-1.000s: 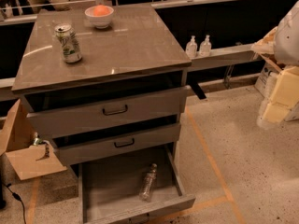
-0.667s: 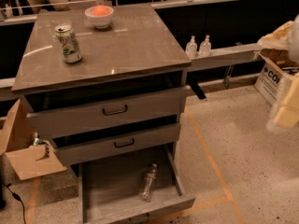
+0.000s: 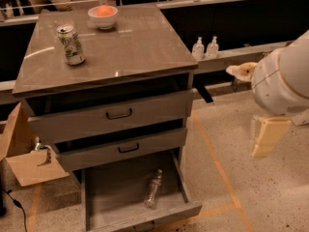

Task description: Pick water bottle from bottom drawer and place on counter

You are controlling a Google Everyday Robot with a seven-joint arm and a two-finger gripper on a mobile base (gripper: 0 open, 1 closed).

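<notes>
At eight o'clock from the cabinet lies a torn cardboard box [image 3: 29,166]. On the counter [image 3: 130,52] a soda can [image 3: 71,45] stands at ten o'clock and a bowl [image 3: 103,16] at twelve. Below, the bottom drawer [image 3: 104,197] is pulled open, and the water bottle [image 3: 153,188] lies on its side on the drawer floor, toward four o'clock, neck pointing at the cabinet. Out at three o'clock, well apart from the drawer, hangs the gripper [image 3: 268,137]; it is spread wide open. As I judge the risks, the round, crinkled bottle may roll or slip out of a pinch. The middle drawer [image 3: 120,149] also overhangs the bottle's end, so a careless descent could strike it.
</notes>
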